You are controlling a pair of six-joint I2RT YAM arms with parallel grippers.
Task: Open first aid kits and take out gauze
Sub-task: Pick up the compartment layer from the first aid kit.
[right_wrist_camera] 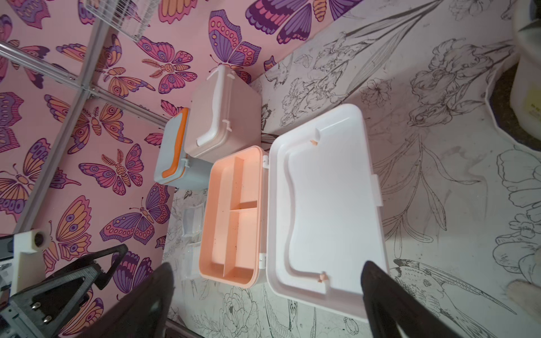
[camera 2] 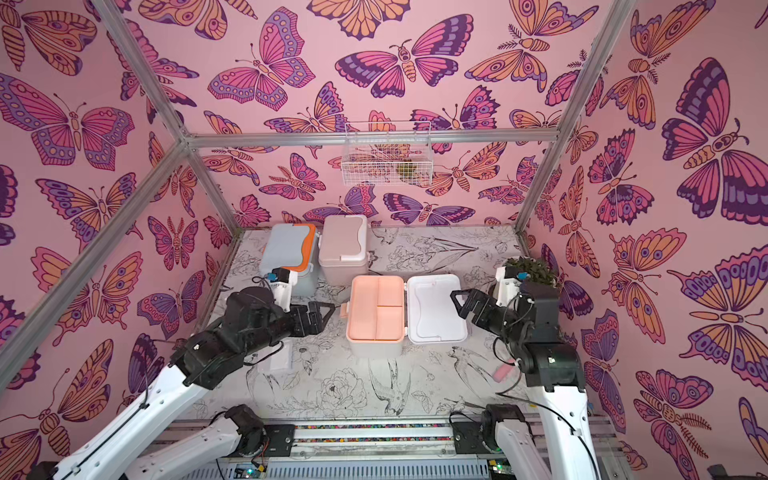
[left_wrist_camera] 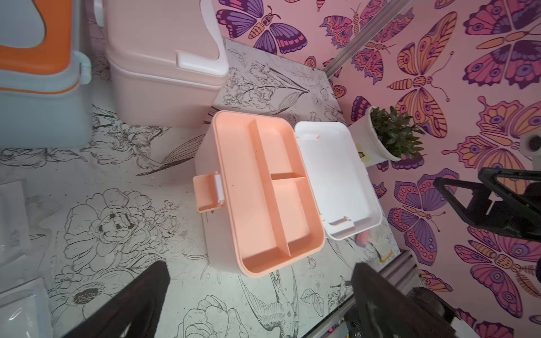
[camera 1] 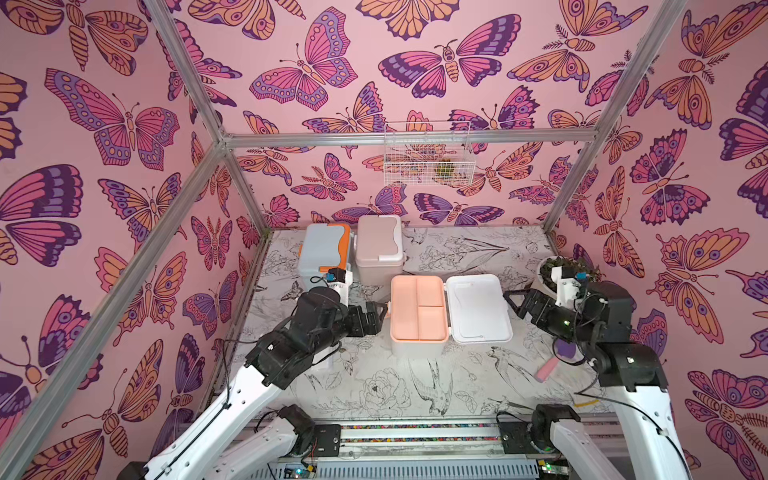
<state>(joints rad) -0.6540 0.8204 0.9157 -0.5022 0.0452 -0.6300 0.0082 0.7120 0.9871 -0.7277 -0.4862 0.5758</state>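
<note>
One opened white kit (camera 1: 417,313), between left pincer (camera 1: 382,311), right pincer (camera 1: 512,300)

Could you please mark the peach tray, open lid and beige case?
peach tray (left_wrist_camera: 250,190): left wrist view, long compartment.
open lid (left_wrist_camera: 333,181): left wrist view, inner face.
beige case (left_wrist_camera: 158,35): left wrist view, lid top.

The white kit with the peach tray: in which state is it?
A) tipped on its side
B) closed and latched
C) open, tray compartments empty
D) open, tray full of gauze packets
C: the white lid lies flat beside the peach tray, whose three compartments show nothing inside.
</note>
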